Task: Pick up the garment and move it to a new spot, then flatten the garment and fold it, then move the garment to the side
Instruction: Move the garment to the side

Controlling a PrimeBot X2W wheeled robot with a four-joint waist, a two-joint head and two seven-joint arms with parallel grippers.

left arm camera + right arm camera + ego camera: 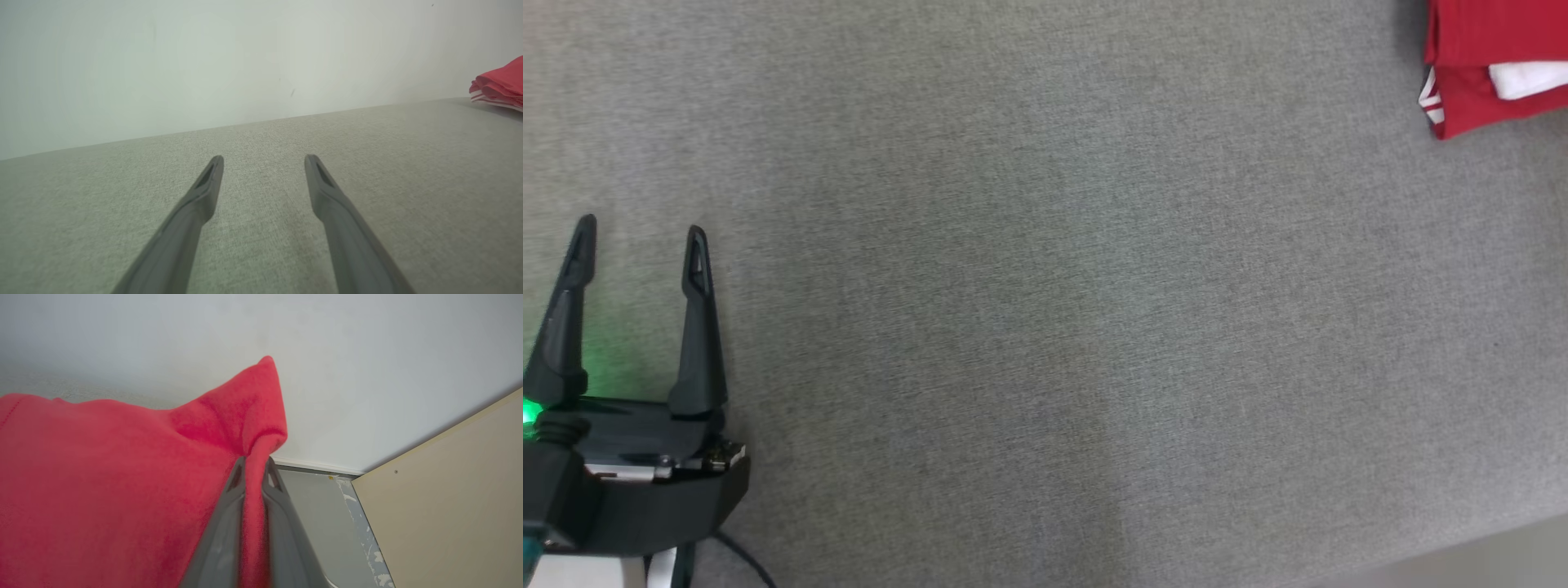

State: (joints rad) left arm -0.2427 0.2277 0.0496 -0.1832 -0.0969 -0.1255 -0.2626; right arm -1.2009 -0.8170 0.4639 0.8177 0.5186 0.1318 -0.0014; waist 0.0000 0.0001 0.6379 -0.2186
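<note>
The red garment (1494,73) lies at the far right corner of the grey cloth-covered bench (1045,327) in the head view, running out past the picture's edge; what shows of it is stacked in flat layers, red over red with a white patch and white stripes at the edges, so it looks folded and not spread or crumpled; in the left wrist view it is a low red stack (500,83) far off to the right, by the pale wall (204,61). The right gripper (255,463) is closed down to a narrow slit on a fold of the red cloth (102,477), which rises in a pinched peak above the fingertips; beyond it the right wrist view shows the wall, a strip of grey floor (310,498) and a beige panel (449,498), which suggests that this edge of the garment is near the bench's side. The left gripper (641,226) sits at the lower left, well apart from the garment, its jaws spread wide with nothing but bare grey cloth between them (263,158). My reading is that the pick-up, the flattening and the folding are done, and that the step in hand is the last one, carrying the folded garment to the side; what is left seems to be to set it down there and let go; whether it rests fully on the bench or is partly lifted I cannot tell.
</note>
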